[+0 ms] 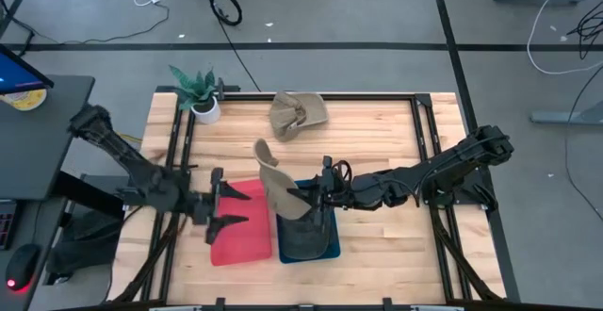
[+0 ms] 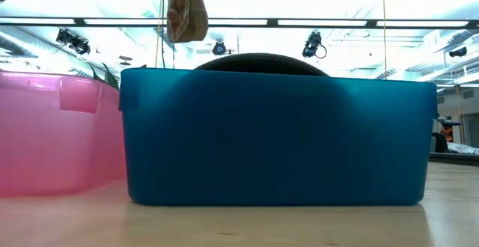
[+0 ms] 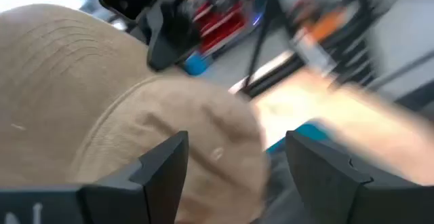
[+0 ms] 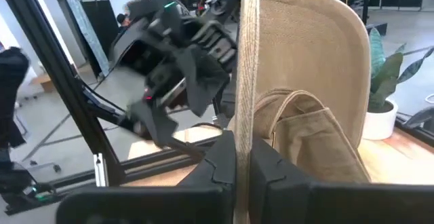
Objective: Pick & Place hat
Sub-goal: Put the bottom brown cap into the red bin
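A robotics lab or workshop is showing here: a wooden table (image 1: 377,254) framed by black rails is standing on a grey floor in mid-frame, cables (image 1: 224,8) are lying loose along the top of the high view, and rows of ceiling lights (image 2: 314,22) are glowing across the low view's top.

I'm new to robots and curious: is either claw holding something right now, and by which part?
Yes. The right claw pinches the tan hat by the edge of its brim, above the blue bin. The left claw is open and holds nothing.
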{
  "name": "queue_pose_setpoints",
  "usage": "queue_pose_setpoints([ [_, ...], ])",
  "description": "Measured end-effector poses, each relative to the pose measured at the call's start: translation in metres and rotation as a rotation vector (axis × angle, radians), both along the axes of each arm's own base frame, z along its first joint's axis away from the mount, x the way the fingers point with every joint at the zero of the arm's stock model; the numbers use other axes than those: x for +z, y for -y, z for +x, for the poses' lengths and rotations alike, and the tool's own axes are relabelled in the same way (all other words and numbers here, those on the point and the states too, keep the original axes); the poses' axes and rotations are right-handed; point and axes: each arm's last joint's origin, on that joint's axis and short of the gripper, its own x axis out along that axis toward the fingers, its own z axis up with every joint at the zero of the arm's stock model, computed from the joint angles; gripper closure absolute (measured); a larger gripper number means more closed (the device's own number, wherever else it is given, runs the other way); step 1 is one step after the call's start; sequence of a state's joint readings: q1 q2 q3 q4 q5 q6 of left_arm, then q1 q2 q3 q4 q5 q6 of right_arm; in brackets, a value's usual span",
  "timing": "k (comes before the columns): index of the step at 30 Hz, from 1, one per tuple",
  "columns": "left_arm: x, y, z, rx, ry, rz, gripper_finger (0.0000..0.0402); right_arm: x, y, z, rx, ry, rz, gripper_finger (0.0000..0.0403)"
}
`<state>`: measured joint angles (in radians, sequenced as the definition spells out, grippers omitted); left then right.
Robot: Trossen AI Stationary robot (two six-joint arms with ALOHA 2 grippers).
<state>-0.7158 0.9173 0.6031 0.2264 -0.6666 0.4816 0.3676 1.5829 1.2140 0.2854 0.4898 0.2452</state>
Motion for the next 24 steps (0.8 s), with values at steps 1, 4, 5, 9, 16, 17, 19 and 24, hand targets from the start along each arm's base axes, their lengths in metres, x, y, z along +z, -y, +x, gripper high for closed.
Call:
queue_pose_setpoints([
  [1,-0.001,0.008,0.002,0.048,-0.009,0.06,0.015,0.0,0.0,0.0,-0.001,0.003,0.008,0.0394],
  [4,-0.004,0.033,0.011,0.182,-0.036,0.25,0.015,0.001,0.0,0.0,0.0,0.012,0.014,0.0394],
  [5,-0.006,0.04,0.015,0.229,-0.045,0.303,0.015,0.001,0.0,0.0,0.0,0.017,0.021,0.0394],
  [9,-0.017,0.064,0.039,0.379,-0.102,0.501,0.015,0.003,-0.001,0.0,0.015,0.038,0.046,0.0394],
  [16,-0.018,0.08,0.067,0.592,-0.154,0.624,0.015,0.009,-0.008,-0.002,0.088,0.088,0.064,0.0394],
  [17,-0.017,0.08,0.068,0.611,-0.154,0.62,0.015,0.009,-0.009,-0.002,0.091,0.088,0.063,0.0394],
  [19,-0.014,0.08,0.069,0.648,-0.154,0.616,0.015,0.009,-0.01,-0.002,0.094,0.086,0.061,0.0394],
  [24,-0.003,0.08,0.069,0.771,-0.143,0.574,0.015,0.007,-0.01,-0.002,0.115,0.071,0.082,0.0394],
])
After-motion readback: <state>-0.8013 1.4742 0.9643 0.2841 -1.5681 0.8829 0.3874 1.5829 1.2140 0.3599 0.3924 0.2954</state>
